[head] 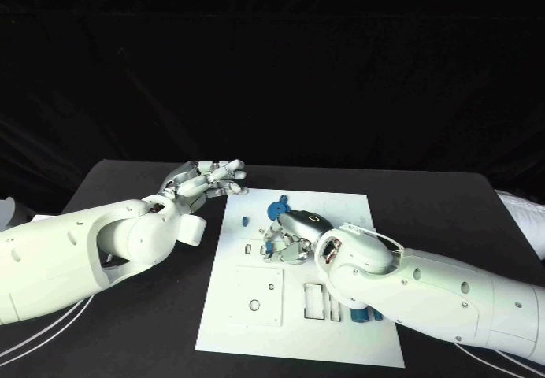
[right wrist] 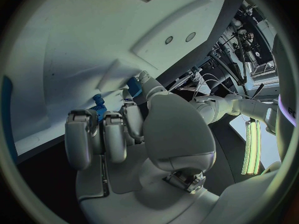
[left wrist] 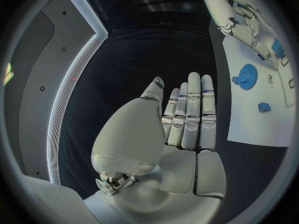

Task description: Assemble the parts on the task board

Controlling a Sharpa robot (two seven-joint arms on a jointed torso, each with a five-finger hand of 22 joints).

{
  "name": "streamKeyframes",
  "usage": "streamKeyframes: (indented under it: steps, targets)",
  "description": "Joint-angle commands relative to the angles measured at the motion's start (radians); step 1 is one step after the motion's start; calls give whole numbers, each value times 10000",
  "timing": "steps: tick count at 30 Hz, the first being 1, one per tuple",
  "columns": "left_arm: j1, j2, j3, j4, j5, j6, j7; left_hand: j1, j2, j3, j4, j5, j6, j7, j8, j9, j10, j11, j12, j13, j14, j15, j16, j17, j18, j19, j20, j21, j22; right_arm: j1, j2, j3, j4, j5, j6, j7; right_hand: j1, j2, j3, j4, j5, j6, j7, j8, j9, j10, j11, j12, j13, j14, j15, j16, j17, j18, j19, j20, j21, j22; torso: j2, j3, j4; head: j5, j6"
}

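- left hand is off the task board, over the black surface, fingers straight, holding nothing
- right hand curled on a small blue part at the board
- blue gear sits just beyond it

- Right robot hand and its forearm lie across the task board, covering its right half.
- Left robot hand hangs beside the board's far-left corner.
- Board's near-left stretch open.
- Blue gear stands just beyond right robot hand.
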Motion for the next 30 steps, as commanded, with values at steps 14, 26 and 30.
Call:
streamKeyframes:
  steps: [14,26,30]
  targets:
    - [9,18,6,-11,27,224,20,59,75,14,-71,-42,-74,-7,-61,-6,-86,13,-40,11,-94,4,14,12,104,-110,-4,-56,-19,-109,-222,-44,348,54,-1512,709,-50,-105,-431,129,-56,-323,36,-4,12,-282,36,-456,-7,934,125,-67,2150,-96,160,106,-104,599,-3,9,4,20,-3]
    - [8,11,5,-113,27,219,-93,152,91,60,-135,-32,-75,-13,-55,-4,-87,4,-37,12,-97,-8,24,19,111,-109,-8,-47,-15,-2,-1215,85,1389,1625,-1564,3602,26,-123,-1314,558,-235,-679,135,7,34,-473,133,-690,-221,936,212,-61,2177,-73,95,188,-183,485,-14,-4,-15,56,9]
    - [8,43,4,-141,-101,317,-552,315,140,200,-244,-27,-80,-19,-51,-4,-93,-15,-38,3,18,-51,121,62,123,-25,-46,33,23,210,-1896,155,1957,2490,-1178,4038,166,-43,-1433,601,-200,-650,127,35,61,-480,130,-677,-227,936,213,-59,2185,-72,94,196,-186,485,-20,4,-17,67,52]
